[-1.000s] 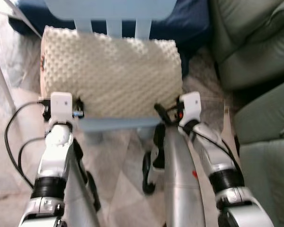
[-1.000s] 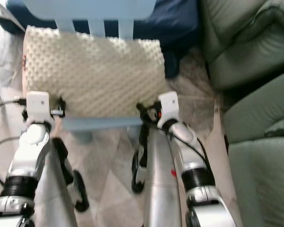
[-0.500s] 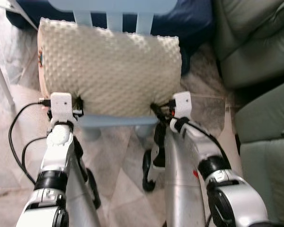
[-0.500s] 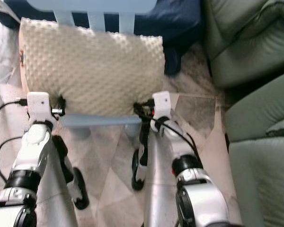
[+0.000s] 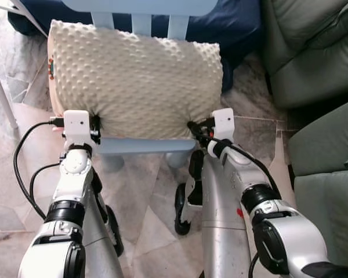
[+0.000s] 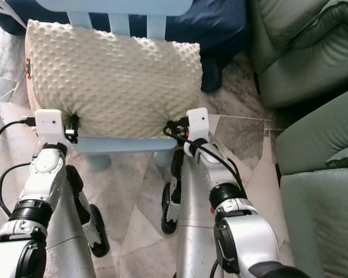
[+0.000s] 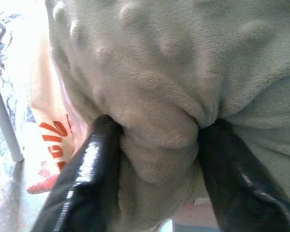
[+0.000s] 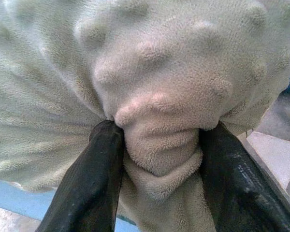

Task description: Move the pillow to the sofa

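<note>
A cream pillow (image 5: 133, 87) with a bumpy fleece cover lies on a light blue chair (image 5: 139, 146), right in front of me. My left gripper (image 5: 97, 123) is shut on the pillow's near left corner, and the wrist view shows fleece (image 7: 157, 130) bunched between the black fingers (image 7: 94, 159). My right gripper (image 5: 192, 126) is shut on the near right corner, with a fold of pillow (image 8: 159, 145) pinched between its fingers (image 8: 99, 159). The green leather sofa (image 5: 313, 52) stands to the right.
The chair's backrest slats (image 5: 140, 23) rise behind the pillow, with a dark blue cushion (image 5: 232, 23) beyond. A white metal leg (image 5: 0, 87) stands at the left. A second green sofa section (image 5: 327, 174) is at near right. The floor is pale marble tile (image 5: 145, 202).
The pillow still lies on the chair, and my right gripper has shifted inward along the near edge. The left gripper keeps its hold in the same place.
</note>
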You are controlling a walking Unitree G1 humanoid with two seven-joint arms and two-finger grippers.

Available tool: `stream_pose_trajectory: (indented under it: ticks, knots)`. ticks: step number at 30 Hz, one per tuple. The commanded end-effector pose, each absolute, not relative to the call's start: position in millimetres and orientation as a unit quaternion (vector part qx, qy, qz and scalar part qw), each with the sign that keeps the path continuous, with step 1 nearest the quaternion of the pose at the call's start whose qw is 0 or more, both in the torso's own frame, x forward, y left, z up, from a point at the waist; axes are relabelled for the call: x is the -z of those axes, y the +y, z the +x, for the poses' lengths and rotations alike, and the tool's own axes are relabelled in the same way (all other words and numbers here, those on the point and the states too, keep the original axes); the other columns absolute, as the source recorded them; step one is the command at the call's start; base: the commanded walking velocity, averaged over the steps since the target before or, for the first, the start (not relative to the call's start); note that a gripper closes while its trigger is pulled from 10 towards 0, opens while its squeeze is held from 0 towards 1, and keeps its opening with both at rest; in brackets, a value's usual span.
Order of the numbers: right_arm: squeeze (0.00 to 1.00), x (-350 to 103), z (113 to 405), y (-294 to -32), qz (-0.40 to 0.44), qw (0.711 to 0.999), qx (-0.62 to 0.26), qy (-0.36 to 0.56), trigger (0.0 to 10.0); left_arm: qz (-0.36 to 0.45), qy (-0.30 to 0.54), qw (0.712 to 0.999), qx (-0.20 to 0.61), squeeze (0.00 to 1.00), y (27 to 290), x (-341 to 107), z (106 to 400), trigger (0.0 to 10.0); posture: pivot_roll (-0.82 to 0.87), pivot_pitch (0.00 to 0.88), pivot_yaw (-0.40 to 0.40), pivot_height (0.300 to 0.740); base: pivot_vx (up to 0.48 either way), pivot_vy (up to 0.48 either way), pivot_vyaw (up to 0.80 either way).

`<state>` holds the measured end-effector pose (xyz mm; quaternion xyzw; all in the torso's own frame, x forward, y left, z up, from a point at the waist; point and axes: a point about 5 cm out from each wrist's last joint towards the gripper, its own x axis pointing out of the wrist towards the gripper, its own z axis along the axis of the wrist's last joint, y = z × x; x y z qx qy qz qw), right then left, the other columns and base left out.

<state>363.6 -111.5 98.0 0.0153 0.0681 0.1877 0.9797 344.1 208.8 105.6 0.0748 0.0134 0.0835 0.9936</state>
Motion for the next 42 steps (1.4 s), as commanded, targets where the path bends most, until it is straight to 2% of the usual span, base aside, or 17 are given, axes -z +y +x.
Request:
stream_pose_trajectory:
  ticks: [1, 6, 10, 14, 17, 20, 22, 24, 25, 26, 27, 30, 32, 36, 42]
  knots:
    - [0.00, -84.5, 358.5, -124.7, 0.010, 0.983, -0.160, 0.093, 0.0, 0.066, 0.043, 0.994, -0.082, 0.00, 208.1, -90.6, 338.7, 0.0, -0.04, 0.396, -0.124, 0.492, 0.000, 0.000, 0.00]
    - [0.00, -85.6, 354.3, -116.8, 0.012, 0.981, -0.178, 0.071, 0.0, 0.071, 0.040, 0.994, -0.079, 0.00, 213.3, -83.0, 323.2, 0.0, -0.04, 0.405, -0.115, 0.492, 0.000, 0.000, 0.00]
    - [0.00, -61.8, 333.2, -112.0, 0.027, 0.979, -0.185, 0.082, 0.0, 0.093, 0.060, 0.992, -0.068, 0.00, 218.0, -60.1, 296.3, 0.0, 0.02, 0.422, -0.102, 0.492, 0.000, 0.000, 0.00]
    - [0.00, -49.5, 322.6, -106.9, 0.040, 0.976, -0.190, 0.096, 0.0, 0.120, 0.059, 0.988, -0.075, 0.00, 224.0, -56.2, 288.5, 0.0, 0.05, 0.422, -0.085, 0.492, 0.000, 0.000, 0.00]
    - [0.00, -48.2, 321.0, -104.6, 0.019, 0.975, -0.203, 0.094, 0.0, 0.125, 0.058, 0.988, -0.074, 0.00, 223.2, -58.1, 289.3, 0.0, 0.05, 0.426, -0.096, 0.492, 0.000, 0.000, 0.00]
    - [0.00, -61.1, 329.6, -107.3, 0.011, 0.978, -0.195, 0.066, 0.0, 0.122, 0.022, 0.990, -0.068, 0.00, 220.1, -79.3, 300.2, 0.0, 0.06, 0.343, -0.114, 0.492, 0.000, 0.000, 0.00]
    - [0.00, -75.2, 341.7, -112.5, 0.009, 0.982, -0.183, 0.050, 0.0, 0.114, 0.001, 0.990, -0.079, 0.00, 219.0, -95.6, 315.1, 0.0, 0.06, 0.305, -0.090, 0.492, 0.000, 0.000, 0.00]
    - [0.00, -94.2, 357.1, -122.6, 0.007, 0.987, -0.159, 0.029, 0.0, 0.097, -0.026, 0.991, -0.088, 0.00, 212.8, -113.6, 337.9, 0.0, 0.01, 0.432, -0.043, 0.492, 0.000, 0.000, 0.00]
    - [0.00, -89.5, 354.5, -127.9, 0.003, 0.989, -0.146, 0.033, 0.0, 0.111, -0.028, 0.990, -0.084, 0.00, 210.2, -109.3, 337.0, 0.0, 0.01, 0.315, -0.077, 0.492, 0.000, 0.000, 0.00]
    - [0.00, -82.4, 352.5, -139.4, -0.001, 0.993, -0.106, 0.052, 0.0, 0.118, -0.007, 0.989, -0.090, 0.00, 209.2, -102.7, 337.2, 0.0, 0.02, 0.245, -0.083, 0.492, 0.000, 0.000, 0.00]
    - [0.00, -84.2, 353.9, -143.9, 0.014, 0.994, -0.091, 0.052, 0.0, 0.100, -0.003, 0.990, -0.098, 0.00, 208.6, -104.9, 339.8, 0.0, 0.02, 0.217, -0.080, 0.492, 0.000, 0.000, 0.00]
    - [0.00, -93.3, 352.9, -148.3, 0.027, 0.994, -0.100, 0.018, 0.0, 0.117, -0.046, 0.989, -0.075, 0.00, 204.1, -125.6, 345.7, 0.0, 0.01, 0.233, -0.076, 0.492, 0.000, 0.000, 0.00]
    - [0.00, -85.3, 345.1, -151.7, 0.018, 0.994, -0.107, 0.018, 0.0, 0.102, -0.043, 0.990, -0.088, 0.00, 206.9, -123.6, 342.9, 0.0, 0.01, 0.169, -0.059, 0.492, 0.000, 0.000, 0.00]
    - [0.00, -95.3, 340.6, -154.2, 0.017, 0.993, -0.111, -0.027, 0.0, 0.103, -0.062, 0.987, -0.104, 0.00, 208.7, -127.1, 335.5, 0.0, -0.01, 0.116, -0.043, 0.492, 0.000, 0.000, 0.00]
    - [0.00, -105.4, 319.1, -158.6, -0.013, 0.989, -0.119, -0.087, 0.0, 0.117, -0.099, 0.983, -0.098, 0.00, 195.7, -129.1, 309.8, 0.0, 0.00, 0.075, -0.043, 0.492, 0.000, 0.000, 0.00]
